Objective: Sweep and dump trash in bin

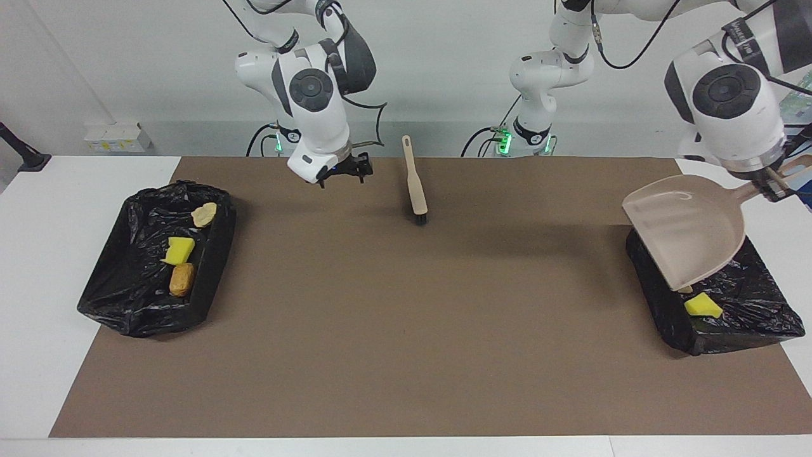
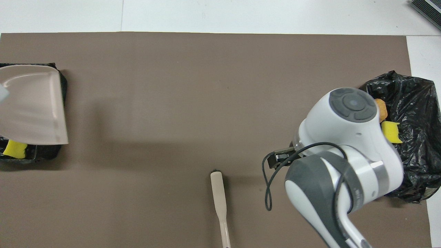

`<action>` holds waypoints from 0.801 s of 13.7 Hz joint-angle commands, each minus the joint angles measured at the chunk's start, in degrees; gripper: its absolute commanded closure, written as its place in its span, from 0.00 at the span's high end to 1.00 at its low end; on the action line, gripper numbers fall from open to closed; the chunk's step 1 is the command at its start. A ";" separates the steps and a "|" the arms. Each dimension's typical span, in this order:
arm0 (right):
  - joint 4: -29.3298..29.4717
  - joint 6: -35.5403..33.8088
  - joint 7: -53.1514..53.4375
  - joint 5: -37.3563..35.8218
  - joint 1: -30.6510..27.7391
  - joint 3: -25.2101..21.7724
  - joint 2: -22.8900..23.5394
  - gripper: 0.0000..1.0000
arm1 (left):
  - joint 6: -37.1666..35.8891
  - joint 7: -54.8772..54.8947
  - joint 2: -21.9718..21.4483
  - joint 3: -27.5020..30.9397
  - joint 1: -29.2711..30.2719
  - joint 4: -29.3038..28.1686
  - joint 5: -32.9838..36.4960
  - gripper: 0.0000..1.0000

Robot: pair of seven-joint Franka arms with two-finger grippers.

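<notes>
**Op:** R gripper [image 1: 342,171] fingers spread, nothing in them. It's hanging over the mat [image 1: 406,355] btwn the brush [image 1: 415,190] and the 3 o'clock bin [image 1: 127,304]. Dial is the overhead view, 12 = away from the robots. L gripper [image 1: 771,181] is pinched on the dustpan [image 1: 688,228] handle, pan tilted over the 9 o'clock bin [image 1: 761,320].

**Sup:** Which step?

**Op:** Dump, or the tail end of it, I'd say. Pan looks empty and I see no trash on the mat. Brush lies loose at 6, bristles toward 12.

**Sup:** Next move?

**Op:** Prob. park the pan. I'd take it clear of the bin w/o snagging the black liner, set it flat on the mat, then let go.

**Sup:** Bins?

**Op:** Both black-lined. The 3 o'clock one holds three pcs: tan chunk [image 1: 204,214], yellow sponge [image 1: 179,249], orange-brown chunk [image 1: 183,279]. In the 9 o'clock one I see only one yellow sponge pc [image 1: 701,306]. The pan hides the rest, so I can't tell the count.
</notes>
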 commanded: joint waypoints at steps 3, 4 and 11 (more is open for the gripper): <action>5.84 -3.07 -7.39 -2.09 -6.41 0.76 1.14 1.00 | -3.49 -31.20 2.02 0.99 -13.53 -5.16 -12.62 0.00; 6.38 -3.16 -7.57 -3.58 -7.11 0.76 1.14 1.00 | -2.96 -37.26 3.26 0.99 -15.47 -5.17 -15.43 0.00; 11.11 -2.55 -11.61 -6.58 -8.96 -6.43 1.22 1.00 | 8.88 -70.86 8.37 1.08 -24.89 -4.55 -35.83 0.00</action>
